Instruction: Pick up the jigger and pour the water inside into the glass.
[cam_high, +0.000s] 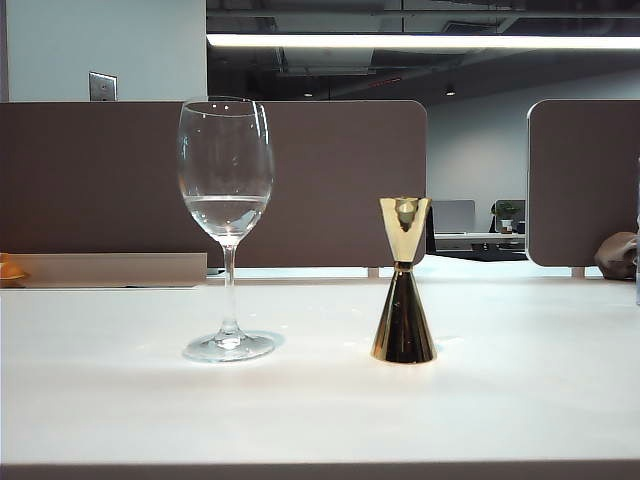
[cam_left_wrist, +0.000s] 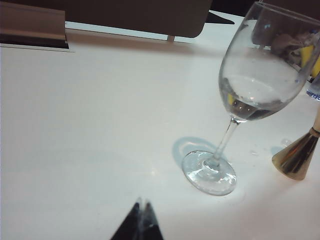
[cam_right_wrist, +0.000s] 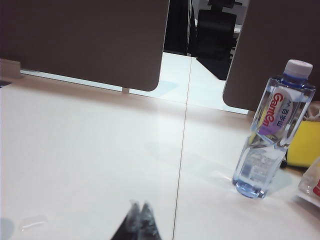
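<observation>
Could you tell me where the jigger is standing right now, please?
In the exterior view the jigger stands upright on the white table, right of centre, beside the glass but apart from it.

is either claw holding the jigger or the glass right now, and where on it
Nothing is held. The left claw and right claw are both shut on nothing above the table, while the jigger and the glass stand free.

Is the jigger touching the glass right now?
Apart. The exterior view shows bare table between the glass foot and the jigger base; the left wrist view shows the same gap.
</observation>
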